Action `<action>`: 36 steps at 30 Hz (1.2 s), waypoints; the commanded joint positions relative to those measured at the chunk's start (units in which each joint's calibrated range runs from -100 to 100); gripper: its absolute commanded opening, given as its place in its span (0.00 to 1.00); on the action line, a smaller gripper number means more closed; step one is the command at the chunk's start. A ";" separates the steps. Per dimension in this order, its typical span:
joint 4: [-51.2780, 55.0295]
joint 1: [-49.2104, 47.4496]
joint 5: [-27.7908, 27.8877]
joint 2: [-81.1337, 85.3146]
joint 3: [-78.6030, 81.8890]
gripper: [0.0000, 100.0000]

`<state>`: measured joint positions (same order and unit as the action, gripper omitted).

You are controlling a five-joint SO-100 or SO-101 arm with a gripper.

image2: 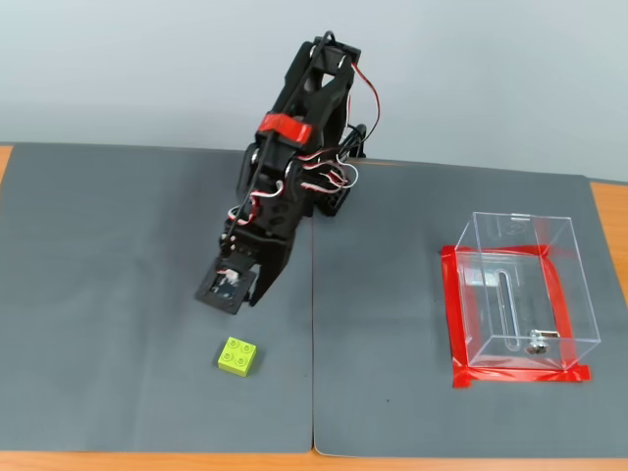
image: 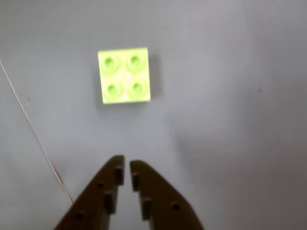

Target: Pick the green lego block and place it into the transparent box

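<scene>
Green lego block (image: 124, 75) lies ahead of the nearly closed, empty end effector (image: 127, 165).

You see a plain pale wall (image2: 118, 69) behind, grey mats (image2: 98, 294) over the bench, whose orange wood (image2: 147, 461) shows at the front edge.

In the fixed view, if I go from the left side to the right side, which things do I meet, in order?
Green lego block → black arm with its tool pointing down at the mat → seam between the two grey mats → red tape → transparent box.
</scene>
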<state>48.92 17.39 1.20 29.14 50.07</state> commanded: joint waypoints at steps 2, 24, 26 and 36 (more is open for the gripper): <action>-3.17 0.10 -0.02 -4.17 -7.06 0.02; -12.02 -3.11 1.17 -15.53 -10.67 0.02; -12.11 -3.11 1.17 -16.30 -10.67 0.02; -11.76 -3.48 1.17 -17.57 -10.67 0.09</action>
<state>37.55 14.44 2.17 11.30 42.43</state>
